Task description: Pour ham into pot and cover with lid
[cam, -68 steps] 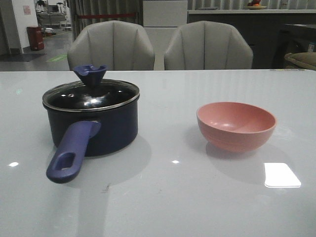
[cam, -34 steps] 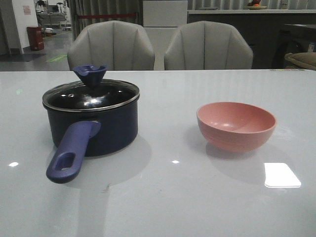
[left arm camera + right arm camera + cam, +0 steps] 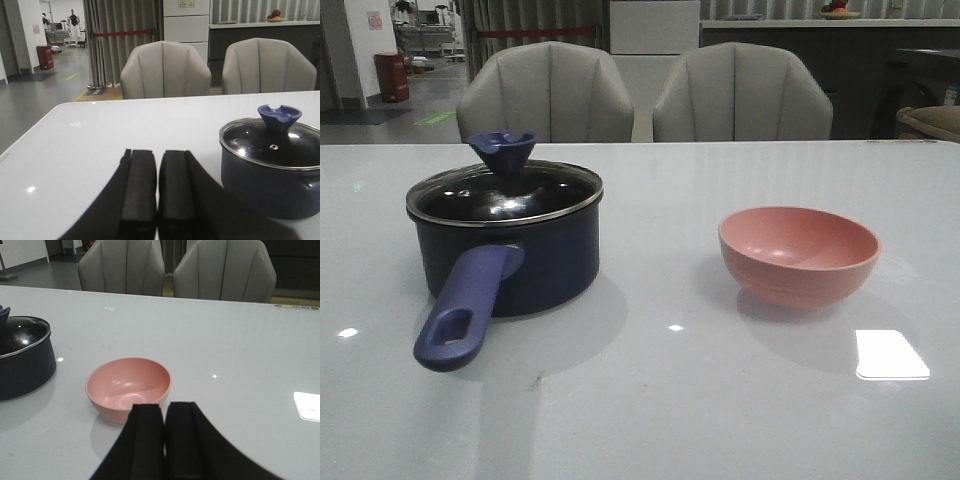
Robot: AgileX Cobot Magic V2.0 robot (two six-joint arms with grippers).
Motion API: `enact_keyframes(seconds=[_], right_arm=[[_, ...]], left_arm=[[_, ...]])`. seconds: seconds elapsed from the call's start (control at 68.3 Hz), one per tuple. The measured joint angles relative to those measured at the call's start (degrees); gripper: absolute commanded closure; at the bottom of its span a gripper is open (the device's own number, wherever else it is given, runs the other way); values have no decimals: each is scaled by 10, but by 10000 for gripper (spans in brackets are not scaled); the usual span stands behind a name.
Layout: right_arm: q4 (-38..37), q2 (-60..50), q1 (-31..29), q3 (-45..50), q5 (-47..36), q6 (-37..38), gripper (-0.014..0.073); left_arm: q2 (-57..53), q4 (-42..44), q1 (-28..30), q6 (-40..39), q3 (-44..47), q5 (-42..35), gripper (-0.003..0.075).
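The dark navy pot (image 3: 505, 255) stands on the left of the white table, its blue-purple handle (image 3: 460, 310) pointing toward the front edge. The glass lid (image 3: 505, 192) with its blue knob (image 3: 503, 150) sits on the pot. The ham is out of view. The pink bowl (image 3: 798, 255) on the right shows nothing inside. Neither gripper appears in the front view. My left gripper (image 3: 157, 151) is shut and empty, low over the table beside the pot (image 3: 270, 185) and lid (image 3: 272, 145). My right gripper (image 3: 165, 407) is shut and empty, just short of the bowl (image 3: 128, 385).
Two grey chairs (image 3: 545, 92) (image 3: 742, 92) stand behind the table's far edge. A bright white rectangle (image 3: 891, 354) lies on the table surface in front of the bowl, to its right. The pot (image 3: 22, 365) also shows at the edge of the right wrist view.
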Motion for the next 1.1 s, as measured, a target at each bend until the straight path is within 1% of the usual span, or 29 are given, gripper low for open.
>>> enact_keyframes(seconds=[0.22, 1.098], right_arm=[[0, 0, 0, 0, 0, 0, 435], [0, 0, 0, 0, 0, 0, 435]], left_arm=[[0, -1, 0, 0, 10, -43, 600], [0, -2, 0, 0, 10, -41, 599]])
